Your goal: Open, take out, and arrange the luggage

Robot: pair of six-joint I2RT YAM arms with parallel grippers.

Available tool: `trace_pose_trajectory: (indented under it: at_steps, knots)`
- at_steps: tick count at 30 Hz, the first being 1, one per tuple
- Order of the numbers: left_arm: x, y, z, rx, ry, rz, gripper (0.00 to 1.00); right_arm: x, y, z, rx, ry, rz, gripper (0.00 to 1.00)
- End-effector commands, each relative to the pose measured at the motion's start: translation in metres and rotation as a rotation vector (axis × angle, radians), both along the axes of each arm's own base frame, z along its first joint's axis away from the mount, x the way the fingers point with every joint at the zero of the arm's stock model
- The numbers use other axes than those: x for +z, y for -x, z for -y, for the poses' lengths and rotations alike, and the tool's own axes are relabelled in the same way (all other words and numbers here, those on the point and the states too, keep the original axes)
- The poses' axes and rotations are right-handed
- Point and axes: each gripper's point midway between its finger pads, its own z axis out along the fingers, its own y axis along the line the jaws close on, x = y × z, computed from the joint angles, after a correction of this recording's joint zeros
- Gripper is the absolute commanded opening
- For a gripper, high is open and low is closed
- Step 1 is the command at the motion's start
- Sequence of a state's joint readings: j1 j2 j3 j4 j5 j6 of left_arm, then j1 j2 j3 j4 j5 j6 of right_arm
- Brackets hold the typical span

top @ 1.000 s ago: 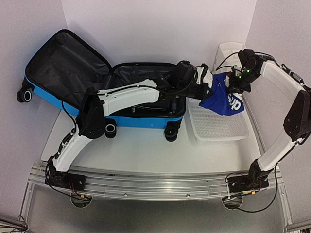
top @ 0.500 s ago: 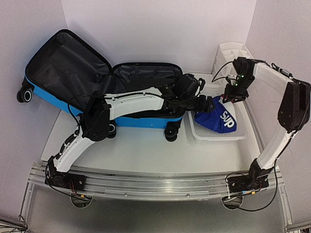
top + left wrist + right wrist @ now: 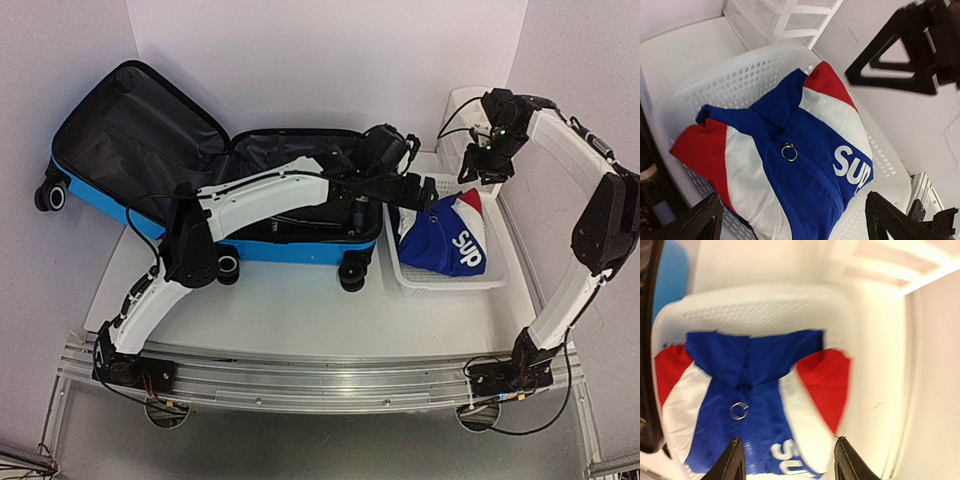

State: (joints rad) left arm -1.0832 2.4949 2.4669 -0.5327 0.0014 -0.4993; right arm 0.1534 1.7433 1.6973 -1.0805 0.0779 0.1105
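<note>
Jacket (image 3: 447,243) now in basket (image 3: 450,286); luggage (image 3: 285,250) lengthwise left-right.

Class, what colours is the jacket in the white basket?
The jacket is blue, white and red; clearest in the left wrist view.

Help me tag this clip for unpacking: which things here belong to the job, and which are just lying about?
Job: open blue suitcase; blue, red and white jacket, lying in the white mesh basket.
Lying about: white drawer organizer beyond the basket, untouched.
</note>
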Motion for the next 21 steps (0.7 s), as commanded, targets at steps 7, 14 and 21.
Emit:
trace_pose_trajectory:
  at_steps: [7, 14, 21]
  knots:
    - [0.14, -0.074, -0.141, 0.115, -0.018, 0.216, 0.85, -0.065, 0.001, -0.12, -0.016, -0.379, -0.075, 0.34]
    - [0.087, -0.116, -0.27, 0.281, -0.215, 0.124, 0.84, -0.154, 0.013, -0.101, -0.112, -0.21, -0.221, 0.33]
    - [0.066, -0.135, -0.342, 0.369, -0.29, 0.086, 0.85, -0.138, -0.002, -0.109, -0.076, -0.224, -0.185, 0.39]
